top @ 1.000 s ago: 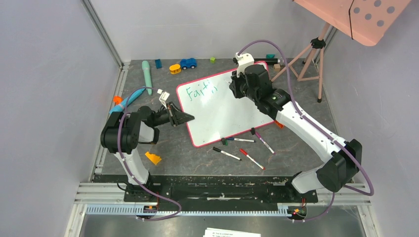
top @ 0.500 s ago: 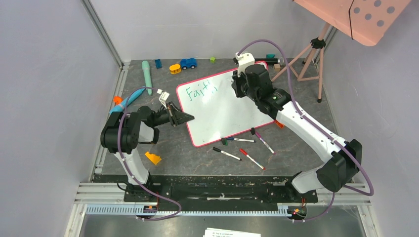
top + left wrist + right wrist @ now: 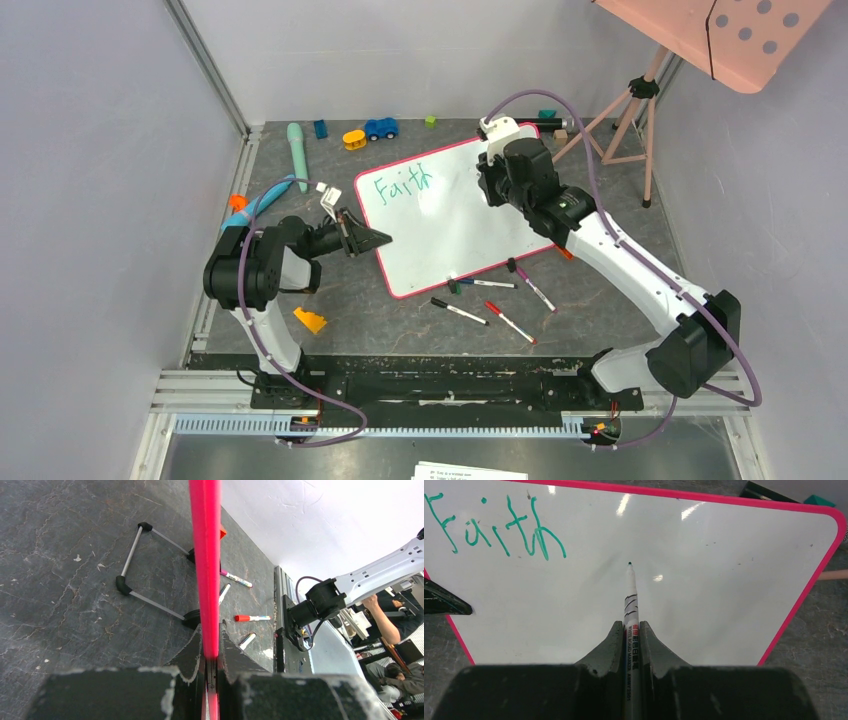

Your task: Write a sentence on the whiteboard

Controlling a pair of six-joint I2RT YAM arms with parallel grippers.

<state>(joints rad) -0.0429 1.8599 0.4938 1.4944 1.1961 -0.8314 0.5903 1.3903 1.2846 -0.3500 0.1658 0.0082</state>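
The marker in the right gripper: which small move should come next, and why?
Probably begin the next word: lower the marker onto the whiteboard where it points, a gap to the right of "Faith". Only that one word is written, the right gripper is shut on the marker, and the left gripper clamps the board's edge.

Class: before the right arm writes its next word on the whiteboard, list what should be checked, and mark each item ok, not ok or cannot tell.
1. Left gripper clamped on the whiteboard rim: ok.
2. Right gripper gripping the marker: ok.
3. Marker tip uncapped and aimed at the board: ok.
4. Tip touching the board: cannot tell.
5. "Faith" complete and legible: ok.
6. Bare board to the right of "Faith" for more words: ok.
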